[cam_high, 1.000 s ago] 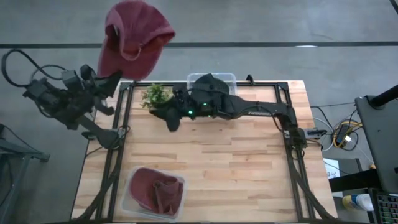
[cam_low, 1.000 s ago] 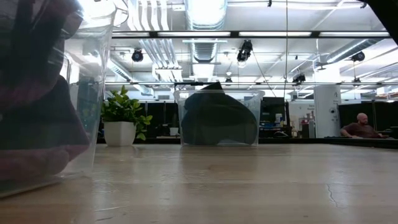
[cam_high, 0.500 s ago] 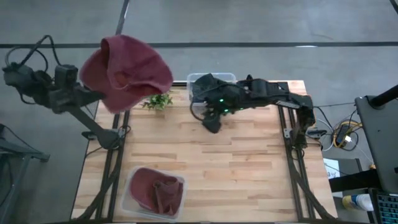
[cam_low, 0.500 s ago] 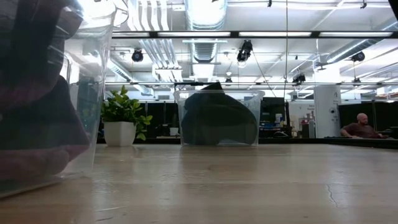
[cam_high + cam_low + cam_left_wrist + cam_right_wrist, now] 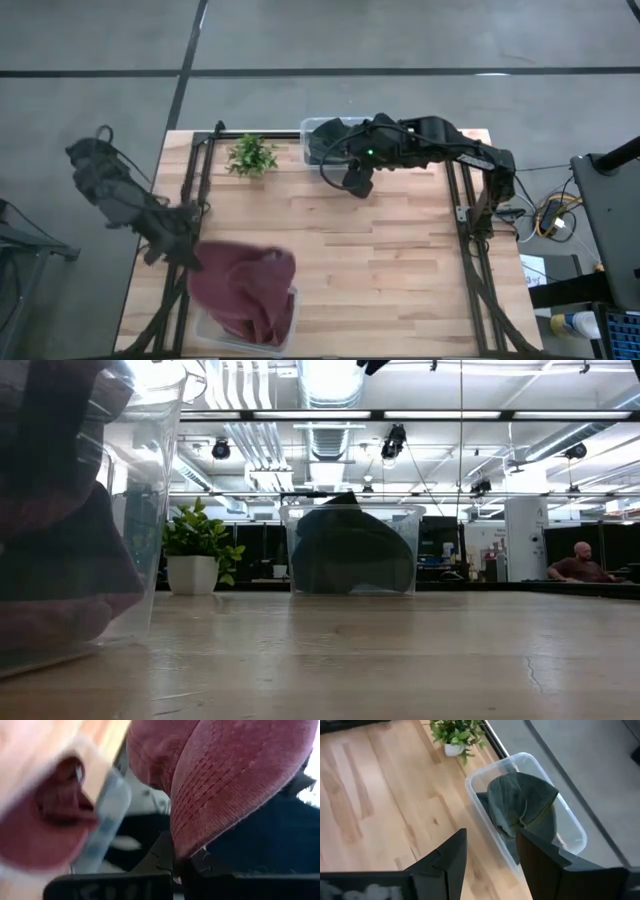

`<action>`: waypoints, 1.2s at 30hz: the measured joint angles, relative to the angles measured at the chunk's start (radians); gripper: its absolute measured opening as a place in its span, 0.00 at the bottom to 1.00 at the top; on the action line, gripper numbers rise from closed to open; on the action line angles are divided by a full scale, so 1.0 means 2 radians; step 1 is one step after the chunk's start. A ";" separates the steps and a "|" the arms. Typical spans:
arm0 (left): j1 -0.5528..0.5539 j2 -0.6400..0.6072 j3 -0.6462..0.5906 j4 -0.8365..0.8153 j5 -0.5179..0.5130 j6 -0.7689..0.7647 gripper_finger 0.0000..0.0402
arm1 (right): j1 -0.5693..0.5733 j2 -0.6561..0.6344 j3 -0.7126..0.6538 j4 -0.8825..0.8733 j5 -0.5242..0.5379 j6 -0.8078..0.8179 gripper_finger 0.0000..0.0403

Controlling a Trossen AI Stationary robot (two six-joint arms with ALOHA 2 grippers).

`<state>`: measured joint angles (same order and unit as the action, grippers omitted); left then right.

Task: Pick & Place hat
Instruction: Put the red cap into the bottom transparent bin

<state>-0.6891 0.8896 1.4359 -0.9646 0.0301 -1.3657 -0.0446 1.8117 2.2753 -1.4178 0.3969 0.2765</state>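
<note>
Maroon hat (image 5: 243,285) seemingly over clear bin (image 5: 212,328)

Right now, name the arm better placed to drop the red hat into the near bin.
Left. Its hand holds the red hat over the near bin; the right hand is open by the far bin.

Ribbed matt cloth hat (image 5: 230,775), clear glossy plastic bin (image 5: 572,827), wood table (image 5: 390,250).

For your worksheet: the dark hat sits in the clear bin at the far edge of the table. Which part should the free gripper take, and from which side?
Take the raised fold at the crown of the dark hat, coming straight down from above. The clear bin walls it in on all sides, and only its top is open; the peak stands highest. The right gripper, open, already hovers close by.
</note>
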 joint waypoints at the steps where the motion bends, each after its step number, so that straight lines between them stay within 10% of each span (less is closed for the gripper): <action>1: 0.000 0.003 -0.003 0.001 0.016 -0.010 0.02 | -0.001 0.001 0.000 0.000 0.000 -0.006 0.40; 18: 0.000 0.017 -0.138 0.015 0.103 -0.105 0.02 | -0.002 0.034 -0.003 0.009 -0.001 -0.071 0.38; 29: 0.000 0.013 -0.298 0.262 0.100 -0.167 0.02 | -0.002 0.037 -0.003 0.009 -0.001 -0.096 0.37; 36: -0.001 0.007 -0.356 0.275 0.104 -0.187 0.03 | -0.002 0.037 -0.003 0.009 -0.002 -0.097 0.37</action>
<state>-0.6918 0.9040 0.7231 -0.4147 0.2388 -1.7405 -0.0486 1.8853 2.2692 -1.3994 0.3931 0.0834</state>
